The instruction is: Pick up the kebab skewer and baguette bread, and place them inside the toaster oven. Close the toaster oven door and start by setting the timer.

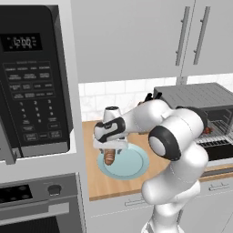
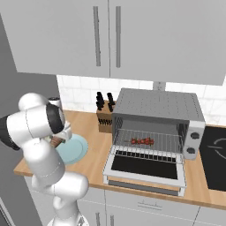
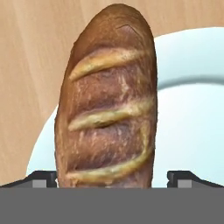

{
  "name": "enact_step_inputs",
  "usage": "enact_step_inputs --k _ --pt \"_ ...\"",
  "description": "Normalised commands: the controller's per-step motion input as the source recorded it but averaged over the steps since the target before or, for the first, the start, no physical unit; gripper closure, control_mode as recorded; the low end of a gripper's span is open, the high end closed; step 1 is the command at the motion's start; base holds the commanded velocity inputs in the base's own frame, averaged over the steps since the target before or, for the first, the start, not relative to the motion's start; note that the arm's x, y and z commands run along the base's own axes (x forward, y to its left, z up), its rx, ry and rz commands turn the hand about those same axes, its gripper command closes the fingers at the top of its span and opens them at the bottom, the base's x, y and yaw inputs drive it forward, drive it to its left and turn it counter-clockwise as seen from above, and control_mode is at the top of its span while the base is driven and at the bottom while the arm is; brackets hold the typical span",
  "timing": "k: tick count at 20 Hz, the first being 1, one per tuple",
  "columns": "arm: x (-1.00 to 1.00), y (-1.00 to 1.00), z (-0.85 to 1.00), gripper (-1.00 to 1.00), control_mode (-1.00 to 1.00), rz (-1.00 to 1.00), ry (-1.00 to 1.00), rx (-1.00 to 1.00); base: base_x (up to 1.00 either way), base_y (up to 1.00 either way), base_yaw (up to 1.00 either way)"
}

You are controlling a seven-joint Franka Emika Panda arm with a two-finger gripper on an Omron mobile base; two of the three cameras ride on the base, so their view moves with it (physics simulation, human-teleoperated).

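On the wooden counter (image 2: 95, 165), toward its left end, we list a pale blue plate (image 1: 134, 166) carrying the baguette bread (image 3: 109, 100), which lies near the plate's left rim; it is the plate's sole visible content. Directly above the loaf we record the gripper (image 1: 109, 149), its jaws spread wide with one fingertip showing on each side of the loaf in the hand view, nothing clamped between them yet. Step in hand, as we judge it: the pickup of the loaf. To do it well, we would keep the hand centred over the loaf's width, bring the fingers down past its rounded flanks before closing, and close across the narrow side so that the crust does not roll out. Toward the right half of the counter we enter the toaster oven (image 2: 154, 106), its toaster oven door (image 2: 145, 170) folded down flat toward the front edge. Contents: a wire rack bearing the kebab skewer (image 2: 142, 141), lying crosswise near the middle. Behind, against the tiled wall, a knife block (image 2: 105, 118) with dark handles.
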Motion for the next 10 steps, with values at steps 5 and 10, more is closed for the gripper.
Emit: enact_step_inputs --k 5,10 --pt "0.05 0.00 -0.17 1.00 -1.00 0.00 0.00 0.00 0.00 0.00 0.00" --pt "0.00 0.00 0.07 1.00 -1.00 0.00 0.00 0.00 0.00 0.00 0.00"
